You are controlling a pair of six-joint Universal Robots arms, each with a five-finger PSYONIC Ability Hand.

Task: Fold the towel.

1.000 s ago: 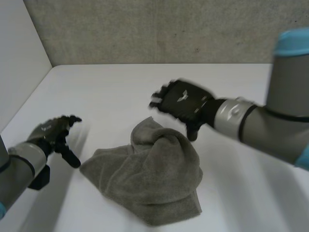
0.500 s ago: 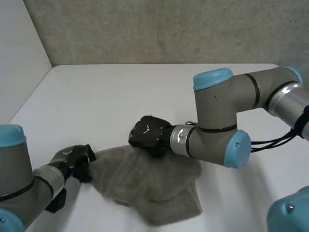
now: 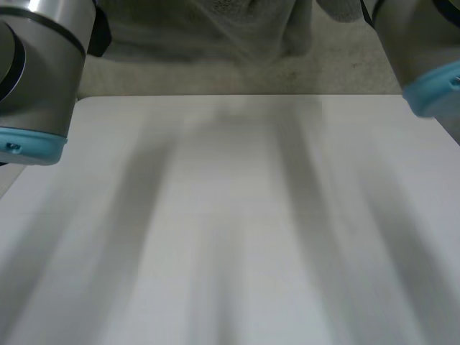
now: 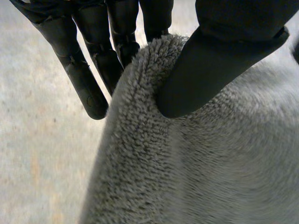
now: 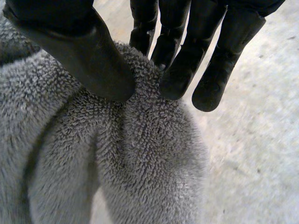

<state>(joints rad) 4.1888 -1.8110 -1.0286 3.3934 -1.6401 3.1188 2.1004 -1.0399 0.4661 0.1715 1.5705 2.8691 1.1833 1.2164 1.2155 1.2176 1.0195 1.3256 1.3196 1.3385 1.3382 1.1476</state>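
The grey terry towel (image 3: 215, 32) hangs high above the white table (image 3: 237, 237), between my two raised arms. In the left wrist view my left hand (image 4: 210, 60) pinches a rolled edge of the towel (image 4: 210, 163) between thumb and fingers (image 4: 88, 79). In the right wrist view my right hand (image 5: 88, 56) pinches another edge fold of the towel (image 5: 131, 163) between thumb and fingertips (image 5: 177, 79). The cloth drops away below both hands. Which corners are held is hidden.
My left arm (image 3: 39, 72) and right arm (image 3: 424, 50) stand close to the camera at either side. A rough grey wall (image 3: 338, 72) runs behind the table's far edge.
Both hands came down onto the crumpled towel, shut on its edges and lifted it off the table, up towards the camera. The arms now stand high.
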